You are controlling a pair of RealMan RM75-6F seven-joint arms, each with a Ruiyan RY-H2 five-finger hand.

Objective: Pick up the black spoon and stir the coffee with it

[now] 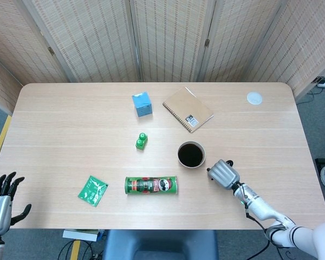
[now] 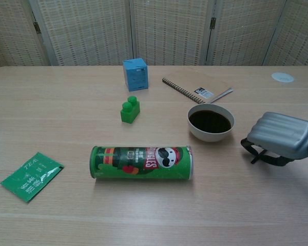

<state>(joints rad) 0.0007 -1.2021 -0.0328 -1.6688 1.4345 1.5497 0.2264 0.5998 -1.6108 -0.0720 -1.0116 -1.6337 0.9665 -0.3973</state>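
One black spoon [image 2: 260, 155] sits under the right hand [image 2: 280, 141], whose curled fingers clasp it just right of the coffee cup [image 2: 211, 122]. A good next move lifts it level, clears the rim, then dips gently.

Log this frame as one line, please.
phase: grasp | right hand: holds black spoon, beside coffee bowl | left hand: open, idle at table corner | stirring: not started
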